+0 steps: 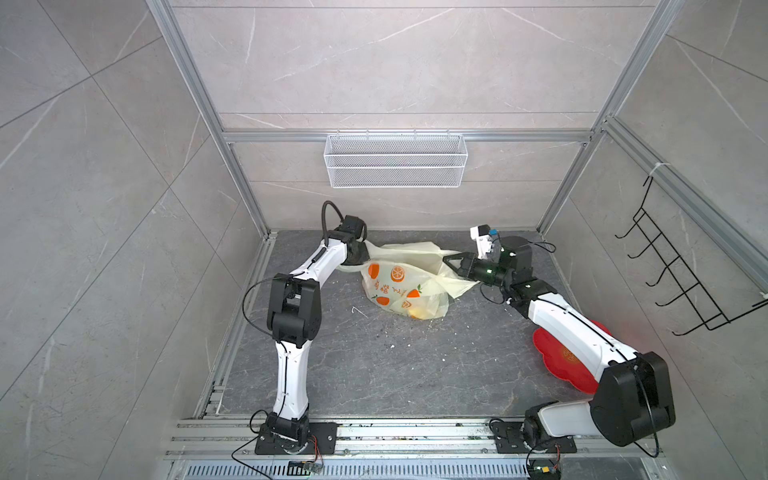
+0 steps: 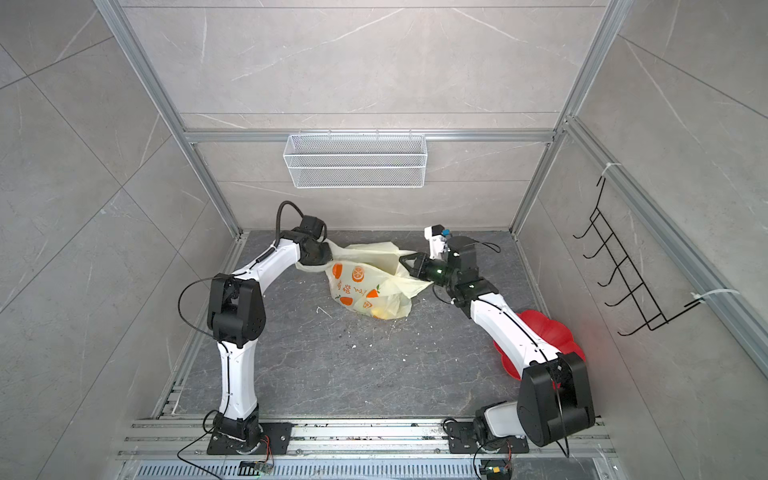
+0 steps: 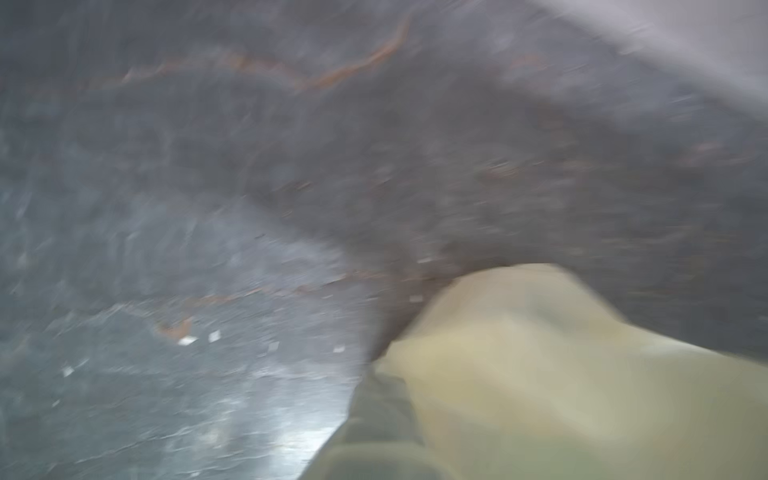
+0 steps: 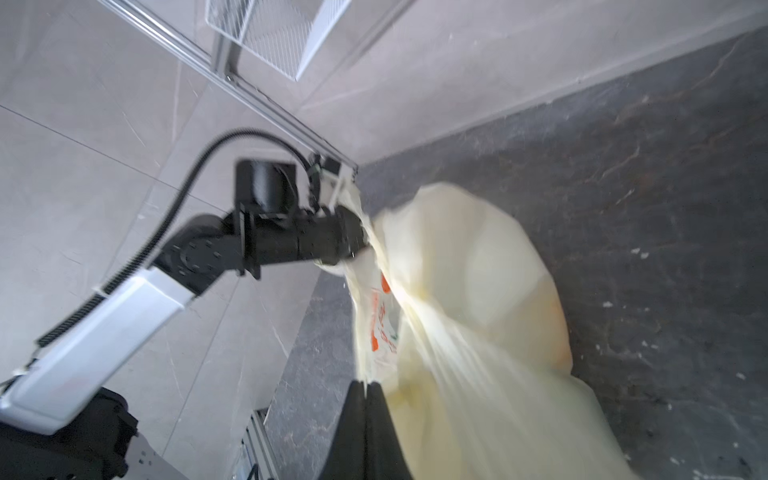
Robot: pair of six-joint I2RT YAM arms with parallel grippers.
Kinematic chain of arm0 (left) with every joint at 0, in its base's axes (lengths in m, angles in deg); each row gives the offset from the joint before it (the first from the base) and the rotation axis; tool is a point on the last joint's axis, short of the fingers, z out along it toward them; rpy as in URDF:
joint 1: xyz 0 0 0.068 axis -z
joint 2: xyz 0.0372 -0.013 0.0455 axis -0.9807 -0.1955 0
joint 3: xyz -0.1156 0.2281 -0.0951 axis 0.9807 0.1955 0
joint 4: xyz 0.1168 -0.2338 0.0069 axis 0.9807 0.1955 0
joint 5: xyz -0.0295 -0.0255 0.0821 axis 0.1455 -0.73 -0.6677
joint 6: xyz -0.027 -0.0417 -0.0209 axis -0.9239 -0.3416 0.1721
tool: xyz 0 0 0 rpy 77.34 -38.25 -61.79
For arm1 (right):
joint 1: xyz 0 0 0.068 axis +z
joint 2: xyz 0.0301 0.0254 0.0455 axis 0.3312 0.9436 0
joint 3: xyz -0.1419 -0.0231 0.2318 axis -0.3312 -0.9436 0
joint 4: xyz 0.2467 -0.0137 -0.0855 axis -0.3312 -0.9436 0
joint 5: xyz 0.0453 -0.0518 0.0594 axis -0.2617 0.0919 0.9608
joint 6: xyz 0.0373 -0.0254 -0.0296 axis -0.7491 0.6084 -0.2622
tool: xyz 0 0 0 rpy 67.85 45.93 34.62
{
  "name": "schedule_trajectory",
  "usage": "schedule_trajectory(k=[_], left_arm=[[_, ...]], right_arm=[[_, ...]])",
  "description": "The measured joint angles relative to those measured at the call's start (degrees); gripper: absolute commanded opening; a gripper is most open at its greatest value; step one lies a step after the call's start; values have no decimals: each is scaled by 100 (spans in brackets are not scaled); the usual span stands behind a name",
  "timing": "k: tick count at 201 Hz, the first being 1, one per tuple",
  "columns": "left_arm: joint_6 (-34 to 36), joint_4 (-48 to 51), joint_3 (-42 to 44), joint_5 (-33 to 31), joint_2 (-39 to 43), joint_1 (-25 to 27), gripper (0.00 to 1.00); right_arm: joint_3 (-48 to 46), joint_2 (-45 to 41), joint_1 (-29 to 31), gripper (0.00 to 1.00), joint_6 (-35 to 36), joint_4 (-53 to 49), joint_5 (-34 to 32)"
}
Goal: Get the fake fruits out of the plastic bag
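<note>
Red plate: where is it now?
In both top views the plate lies flat on the dark floor, front right, partly under the right arm and apart from the bag.

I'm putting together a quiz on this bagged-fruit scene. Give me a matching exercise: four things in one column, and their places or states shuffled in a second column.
Things:
1. thin pale-yellow plastic bag with orange fruit prints
2. red flower-shaped plastic plate
3. white wire-mesh basket
4. yellow fake fruit

Places or states:
a. hangs on the back wall
b. shows faintly through the bag's low end
c. lies partly under the right arm
d. pinched by the shut left gripper and the shut right gripper

Pairs: 1-d, 2-c, 3-a, 4-b.
</note>
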Motion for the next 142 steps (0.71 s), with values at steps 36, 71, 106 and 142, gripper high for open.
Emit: schedule_trajectory(k=[36,71,106,142], left_arm=[[103,-461,1473,673,656,-179,0],[175,-1611,2782,1325,1794,-264,0],[170,-2500,3399,1803,2745,-284,23],[197,-2542,3320,1622,2970,11,52]], right_arm=[[-323,328,-278,0,-555,483,339],[-382,619,-407,0,-695,654,299],[-380,669,-367,0,-570,599,192],[-380,667,-315,0,-396,448,31]])
